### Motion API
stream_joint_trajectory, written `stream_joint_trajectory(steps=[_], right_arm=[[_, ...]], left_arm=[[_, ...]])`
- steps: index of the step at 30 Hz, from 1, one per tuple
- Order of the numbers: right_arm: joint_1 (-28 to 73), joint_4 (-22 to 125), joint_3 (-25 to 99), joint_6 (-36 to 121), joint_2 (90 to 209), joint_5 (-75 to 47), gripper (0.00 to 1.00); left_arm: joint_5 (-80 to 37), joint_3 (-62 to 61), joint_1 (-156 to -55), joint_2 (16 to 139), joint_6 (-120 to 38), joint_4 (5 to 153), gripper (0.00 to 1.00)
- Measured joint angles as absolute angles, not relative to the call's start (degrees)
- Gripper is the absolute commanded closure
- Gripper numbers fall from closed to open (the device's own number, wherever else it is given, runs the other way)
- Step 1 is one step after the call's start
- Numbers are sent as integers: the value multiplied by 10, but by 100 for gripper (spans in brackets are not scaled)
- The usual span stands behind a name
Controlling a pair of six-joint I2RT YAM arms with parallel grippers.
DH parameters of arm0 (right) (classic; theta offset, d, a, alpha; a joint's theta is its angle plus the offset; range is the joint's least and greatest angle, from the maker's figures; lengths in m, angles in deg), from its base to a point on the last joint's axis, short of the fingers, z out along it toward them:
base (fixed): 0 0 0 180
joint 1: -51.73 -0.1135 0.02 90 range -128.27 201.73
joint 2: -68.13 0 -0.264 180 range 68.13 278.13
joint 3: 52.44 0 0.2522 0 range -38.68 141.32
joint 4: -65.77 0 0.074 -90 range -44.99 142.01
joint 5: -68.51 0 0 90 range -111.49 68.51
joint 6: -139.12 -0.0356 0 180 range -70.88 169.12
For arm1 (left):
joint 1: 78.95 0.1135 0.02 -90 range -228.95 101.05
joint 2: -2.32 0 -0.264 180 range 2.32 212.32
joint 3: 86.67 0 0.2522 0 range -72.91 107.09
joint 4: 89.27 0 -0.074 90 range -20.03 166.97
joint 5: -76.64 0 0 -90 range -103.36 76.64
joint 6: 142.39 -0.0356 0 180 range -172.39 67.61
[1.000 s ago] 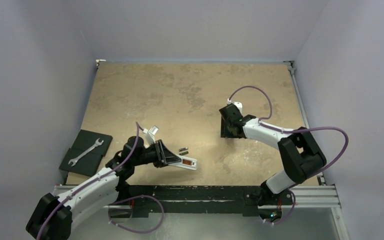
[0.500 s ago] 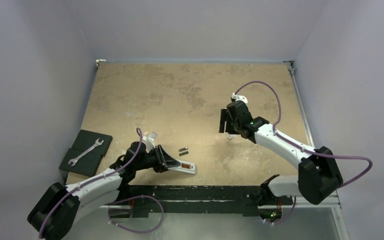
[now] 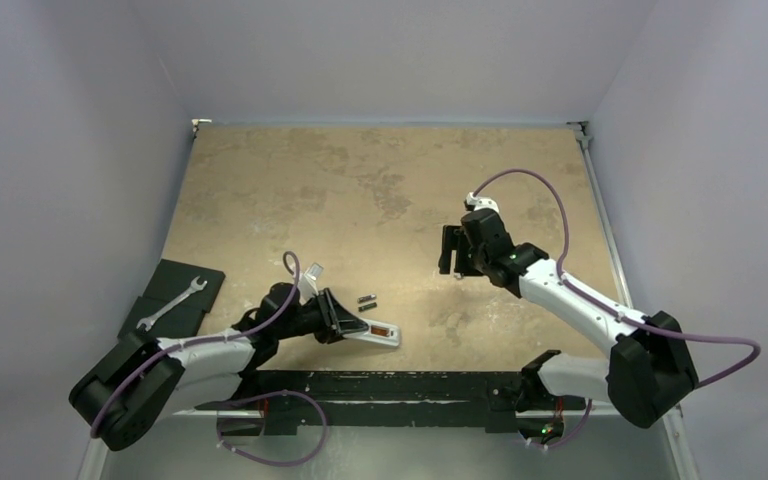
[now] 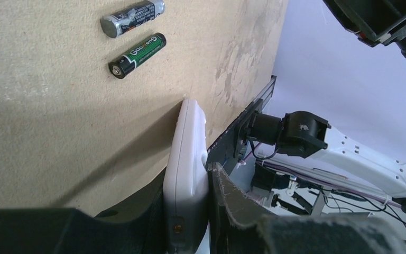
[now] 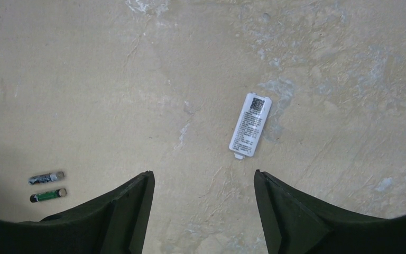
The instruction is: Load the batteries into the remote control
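2 small dark cylindrical batteries point(image 3: 367, 302) lie parallel and almost touching on the mottled tan table point(image 3: 310, 180), long axes running roughly left to right in the top view. Just beside them, toward the near edge, the slim white rectangular remote control point(image 3: 372, 333) sticks out of the left gripper point(image 3: 335, 318), which pinches its broad faces while its free end rests on the table. The right gripper point(image 3: 452, 250) hangs over the table with its jaws spread and nothing between them, above a small white battery cover point(image 5: 250, 125). From that claw the batteries sit well apart, to its left and nearer the arm bases. The left arm is closer but occupied, so I judge the free right arm must fetch them, jaws turned across their long axes
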State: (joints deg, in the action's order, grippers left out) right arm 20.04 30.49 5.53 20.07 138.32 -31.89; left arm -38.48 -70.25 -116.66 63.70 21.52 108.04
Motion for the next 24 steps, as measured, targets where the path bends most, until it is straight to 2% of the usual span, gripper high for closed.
stream_joint_trajectory(steps=[4,14,24], right_arm=[[200,306,45,203,1379,-308,22],[200,306,34,221,1371,-276,18],[200,319,32,263,1351,-229,16]], left_arm=[[-380,-702,-1171,656,212,1093,64],[-355,-670,-1174,652,165,993,35],[-334,-627,-1174,619,107,883,33]])
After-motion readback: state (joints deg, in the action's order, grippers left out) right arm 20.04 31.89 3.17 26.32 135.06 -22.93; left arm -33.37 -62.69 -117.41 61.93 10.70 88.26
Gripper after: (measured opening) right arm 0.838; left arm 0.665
